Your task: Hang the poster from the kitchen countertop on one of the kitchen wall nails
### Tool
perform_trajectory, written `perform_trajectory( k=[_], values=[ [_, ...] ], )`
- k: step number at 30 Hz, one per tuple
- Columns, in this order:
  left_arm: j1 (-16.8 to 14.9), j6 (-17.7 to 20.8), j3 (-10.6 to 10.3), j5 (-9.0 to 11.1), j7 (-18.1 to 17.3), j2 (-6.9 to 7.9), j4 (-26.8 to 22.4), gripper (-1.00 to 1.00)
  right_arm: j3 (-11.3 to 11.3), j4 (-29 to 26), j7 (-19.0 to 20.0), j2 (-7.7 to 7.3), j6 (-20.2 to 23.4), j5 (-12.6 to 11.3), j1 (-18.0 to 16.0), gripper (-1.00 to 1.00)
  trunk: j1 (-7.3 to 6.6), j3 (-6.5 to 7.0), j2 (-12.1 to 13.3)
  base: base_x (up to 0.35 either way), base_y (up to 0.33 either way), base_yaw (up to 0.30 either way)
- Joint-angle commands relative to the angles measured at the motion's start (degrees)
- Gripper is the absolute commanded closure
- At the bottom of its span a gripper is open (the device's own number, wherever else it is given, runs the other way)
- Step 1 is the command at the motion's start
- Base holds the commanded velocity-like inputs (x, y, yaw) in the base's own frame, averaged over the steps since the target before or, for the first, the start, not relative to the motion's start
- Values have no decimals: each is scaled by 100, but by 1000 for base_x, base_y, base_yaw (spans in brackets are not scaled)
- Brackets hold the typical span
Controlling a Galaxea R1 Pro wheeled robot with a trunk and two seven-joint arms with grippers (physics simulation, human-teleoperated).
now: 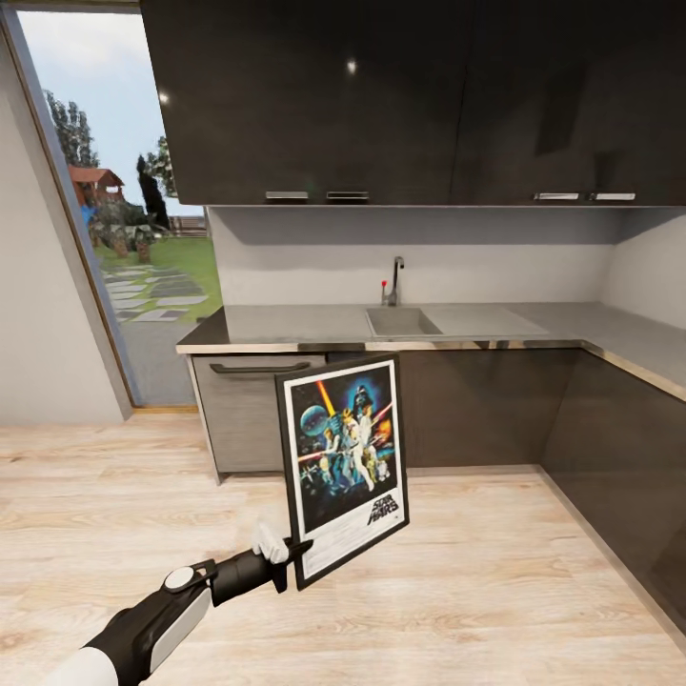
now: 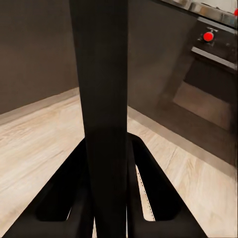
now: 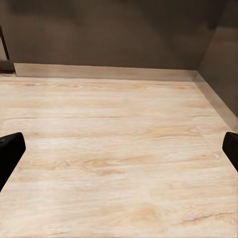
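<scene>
The left pincer [image 1: 286, 553] is clamped on the lower left edge of the poster [image 1: 345, 465], holding it upright and slightly tilted above the wooden floor [image 1: 476, 591], its printed face toward the camera. The poster hangs in the air in front of the grey tabletop [image 1: 286, 329], well apart from it. A sink [image 1: 402, 321] and tap [image 1: 393, 279] sit in the tabletop, with dark cabinets [image 1: 410, 95] above. At the left wrist, the frame's dark edge [image 2: 104, 99] runs between the fingers [image 2: 153, 188]. The right pincer [image 3: 119, 148] is spread wide and empty over the floor.
</scene>
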Motion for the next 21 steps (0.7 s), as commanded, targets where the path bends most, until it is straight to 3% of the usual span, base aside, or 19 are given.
perform_trajectory(
  k=[1, 8, 10, 12, 15, 17, 18, 21],
  values=[
    [-9, -41, -39, 44, -80, 7, 2, 100, 17, -46, 7, -12, 15, 11, 0, -100, 0, -5, -3, 0, 0, 0],
    [-9, -49, -37, 43, -229, 7, -42, 100, 79, -348, 215, -172, 688, 17, -2, -100, 0, -5, -3, 0, 0, 0],
    [-9, -48, -37, 43, -276, 7, -47, 100, 81, -555, 480, -242, 946, 15, -5, -100, 0, -5, -3, 0, 0, 0],
    [-9, -47, -34, 43, -359, 7, -57, 100, 66, -1059, 1132, -321, 1532, 8, -19, -100, 0, -5, -3, 0, 0, 0],
    [-9, -47, -36, 46, -409, 10, -55, 100, 55, -1540, 1702, -370, 2297, 5, -128, -100, 0, -5, -3, 0, 0, 0],
    [-9, -47, -42, 48, -430, 14, -43, 100, 42, -1814, 2117, -437, 2929, 8, -339, -100, 0, -5, -3, 0, 0, 0],
    [-9, -49, -44, 50, -438, 25, -34, 100, 26, -1927, 2297, -486, 3243, 16, -651, -100, 0, -5, -3, 0, 0, 0],
    [-9, -52, -45, 51, -441, 29, -19, 100, -35, -1975, 2374, -545, 3466, 12, -879, -100, 0, -5, -3, 0, 0, 0]
  ],
)
